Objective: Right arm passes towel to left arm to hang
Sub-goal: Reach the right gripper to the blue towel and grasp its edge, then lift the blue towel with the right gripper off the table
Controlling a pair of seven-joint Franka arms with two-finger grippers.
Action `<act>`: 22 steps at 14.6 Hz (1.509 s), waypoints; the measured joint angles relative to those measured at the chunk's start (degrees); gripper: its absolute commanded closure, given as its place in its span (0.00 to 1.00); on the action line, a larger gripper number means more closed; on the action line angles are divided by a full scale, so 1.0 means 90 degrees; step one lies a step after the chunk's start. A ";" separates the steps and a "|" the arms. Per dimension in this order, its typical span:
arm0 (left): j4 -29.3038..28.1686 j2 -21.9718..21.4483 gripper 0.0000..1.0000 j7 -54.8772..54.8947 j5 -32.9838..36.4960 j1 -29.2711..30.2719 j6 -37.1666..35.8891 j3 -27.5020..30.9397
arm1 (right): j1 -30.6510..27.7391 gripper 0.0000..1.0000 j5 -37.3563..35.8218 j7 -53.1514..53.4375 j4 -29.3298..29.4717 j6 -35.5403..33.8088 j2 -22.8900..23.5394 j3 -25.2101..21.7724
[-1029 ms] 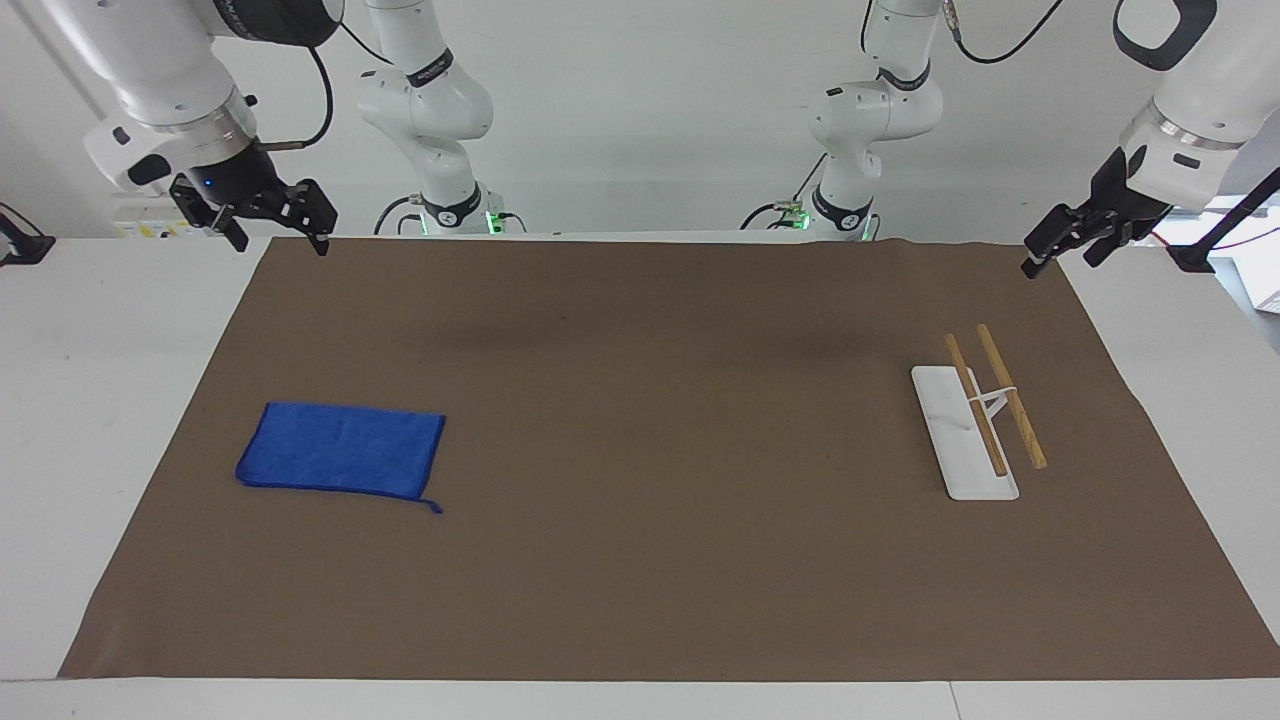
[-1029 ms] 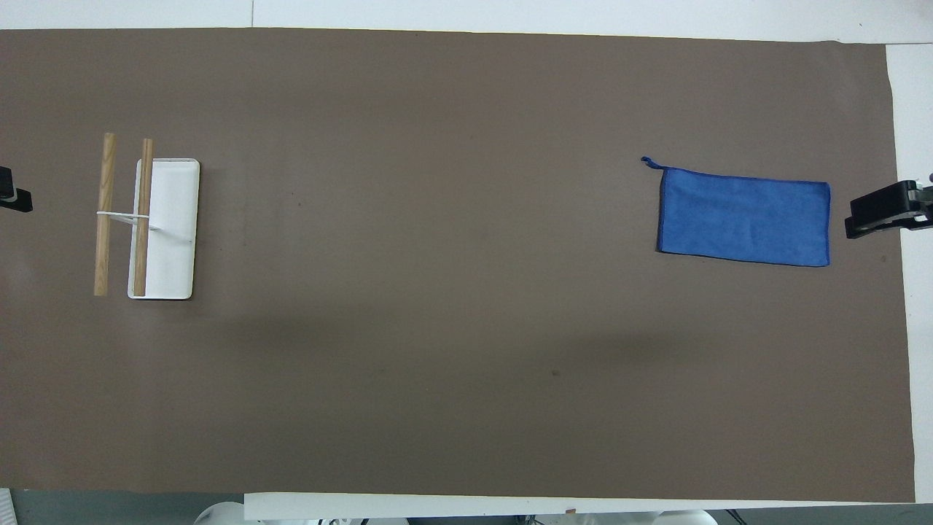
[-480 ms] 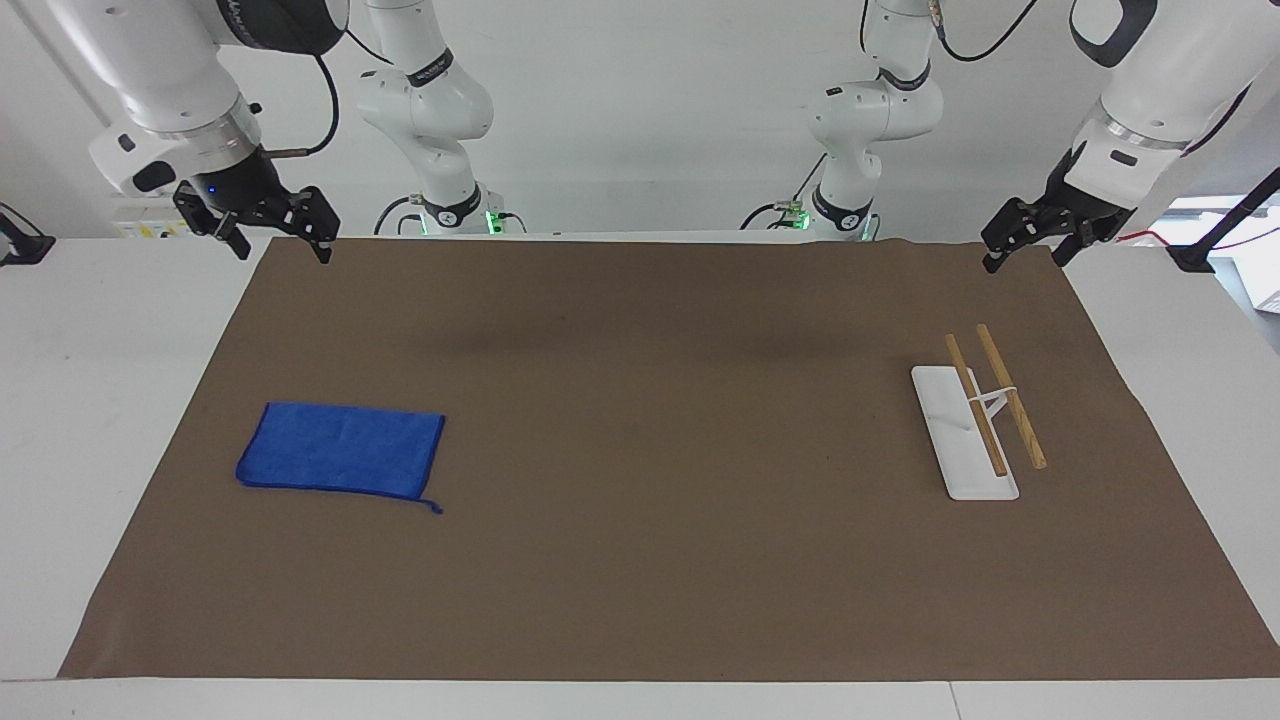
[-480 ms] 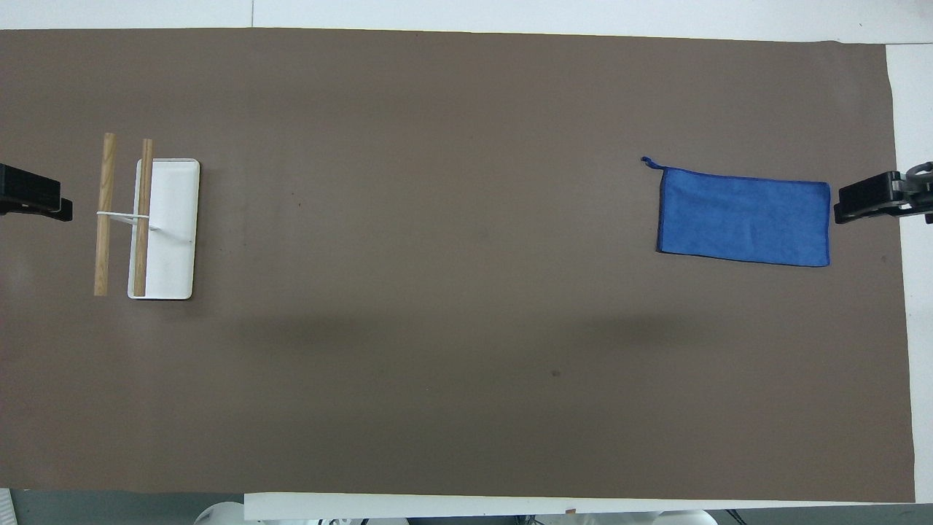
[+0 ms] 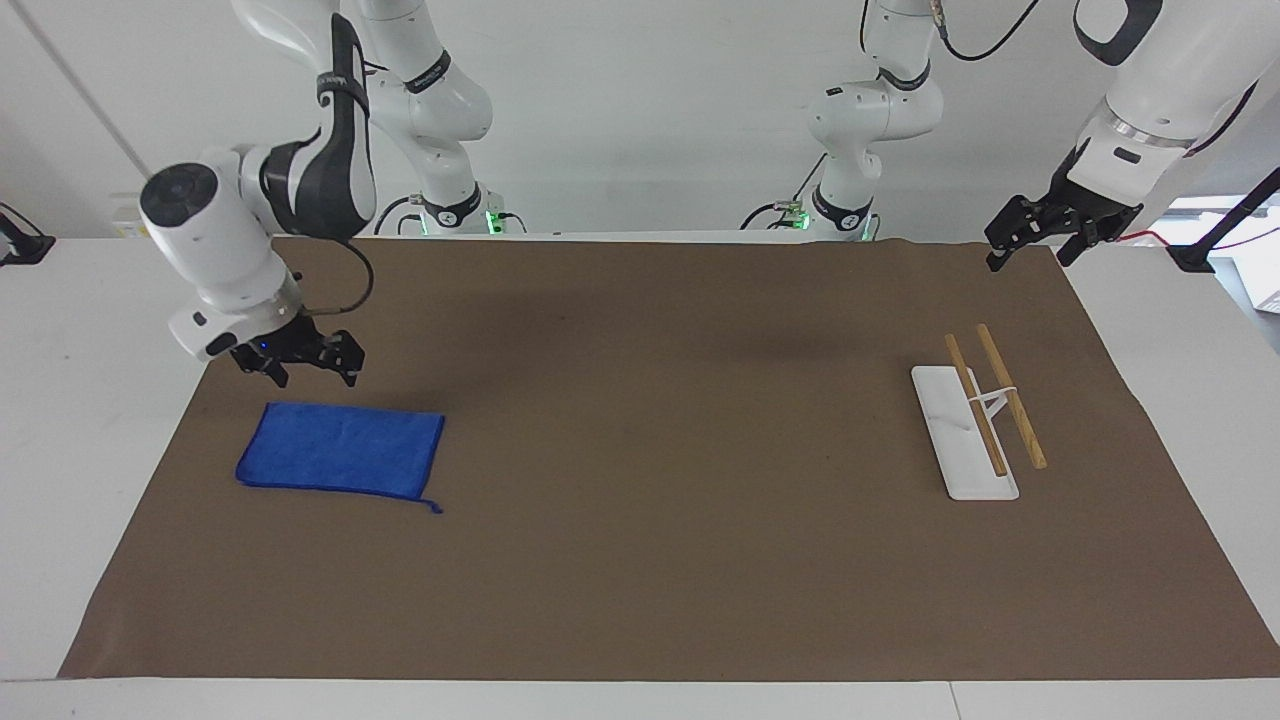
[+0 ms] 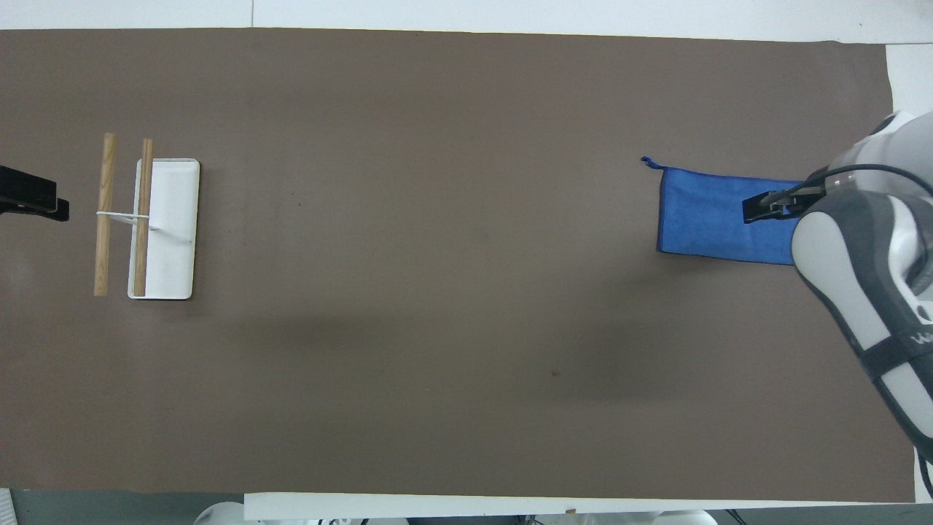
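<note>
A white table (image 5: 60, 420) is covered almost wholly by a large brown mat (image 5: 660, 480), which serves as the landmark here. The right arm (image 5: 250, 215) is bent down over the mat at its own end of the table, and its upper links are seen over the mat's edge in the overhead view (image 6: 867, 270). The left arm (image 5: 1150, 110) is held up over the mat's edge at the left arm's end.

The towel (image 5: 340, 450) is laid flat on the mat toward the right arm's end, with its short tail at the corner farthest from the robots (image 6: 718, 219). A white rack base (image 5: 962, 432) with two wooden rails (image 5: 1010, 395) raised over it is set on the mat toward the left arm's end.

The right gripper (image 5: 312, 375) is held well above the towel's end nearest the right arm, with its fingers spread apart and nothing between them; contact with the cloth is not seen. The left gripper (image 5: 1028, 250) is also seen parted and holding nothing.
</note>
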 measured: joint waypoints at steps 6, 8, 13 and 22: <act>0.0001 -0.0007 0.00 0.0001 0.0002 0.0017 0.0000 0.0050 | -0.0166 0.13 0.0000 -0.0021 -0.0324 0.0838 0.0750 -0.0018; 0.0001 -0.0008 0.00 0.0003 0.0002 0.0012 0.0000 0.0047 | -0.0161 0.13 0.0000 -0.0026 -0.0323 0.0876 0.0823 -0.0017; 0.0003 -0.0038 0.00 0.0004 0.0002 0.0018 0.0000 0.0073 | -0.0243 0.16 0.0000 -0.0398 -0.0323 0.0721 0.0824 -0.0018; 0.0003 -0.0040 0.00 -0.0005 0.0002 0.0072 -0.0002 0.0075 | -0.0274 0.50 0.0000 -0.0524 -0.0431 0.0722 0.0821 -0.0020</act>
